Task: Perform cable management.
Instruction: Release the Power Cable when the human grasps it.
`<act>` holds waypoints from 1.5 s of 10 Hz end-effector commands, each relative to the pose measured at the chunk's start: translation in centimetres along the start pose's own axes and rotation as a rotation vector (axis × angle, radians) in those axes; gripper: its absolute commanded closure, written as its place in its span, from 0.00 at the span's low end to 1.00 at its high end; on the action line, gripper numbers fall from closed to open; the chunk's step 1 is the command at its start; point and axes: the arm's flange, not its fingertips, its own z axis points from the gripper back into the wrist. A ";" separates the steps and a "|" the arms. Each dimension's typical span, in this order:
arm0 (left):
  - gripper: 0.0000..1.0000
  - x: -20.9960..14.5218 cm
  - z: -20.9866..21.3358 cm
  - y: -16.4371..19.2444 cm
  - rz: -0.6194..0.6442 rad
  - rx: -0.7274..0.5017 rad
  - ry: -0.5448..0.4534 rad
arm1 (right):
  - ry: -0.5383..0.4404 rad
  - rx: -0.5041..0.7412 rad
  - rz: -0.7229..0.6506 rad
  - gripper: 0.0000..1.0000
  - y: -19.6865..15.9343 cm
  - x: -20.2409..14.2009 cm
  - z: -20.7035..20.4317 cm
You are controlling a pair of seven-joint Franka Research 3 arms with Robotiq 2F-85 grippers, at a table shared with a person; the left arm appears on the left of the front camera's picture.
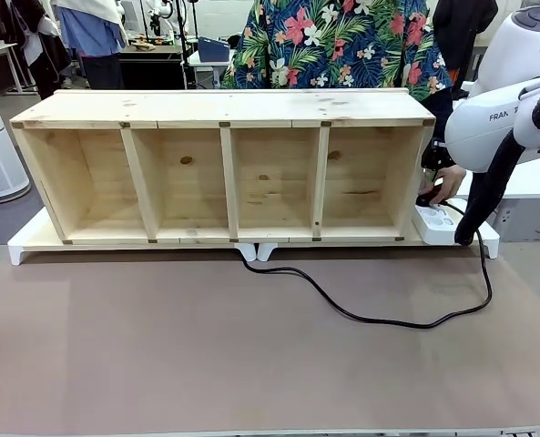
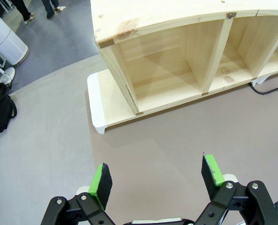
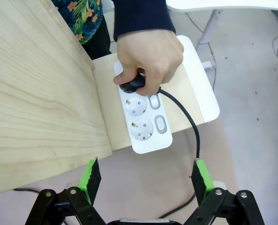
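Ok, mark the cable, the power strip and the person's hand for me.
cable [image 1: 379, 319]: front view, the slack loop lying on the table.
power strip [image 3: 146, 124]: right wrist view, its white face between the two free sockets.
person's hand [image 3: 150, 58]: right wrist view, the back of the hand gripping the plug.

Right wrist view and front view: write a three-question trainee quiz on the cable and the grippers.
1. True or false: the person's hand holds the plug at the power strip.
2. The cable lies: A) inside a shelf compartment; B) looped on the brown mat in front; C) on the shelf top.
3. How do the right gripper and the left gripper stand?

Key: 1 true; 2 B; 3 both open, holding nothing.
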 end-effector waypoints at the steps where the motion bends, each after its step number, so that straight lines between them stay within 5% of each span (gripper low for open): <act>1: 0.00 -0.1 0.0 0.1 0.005 -0.002 0.004 | 0.005 -0.002 -0.001 0.00 0.0 0.0 -0.1; 15: 0.00 -0.1 0.0 0.1 0.005 -0.002 0.004 | 0.005 -0.002 -0.001 0.00 0.0 0.0 -0.1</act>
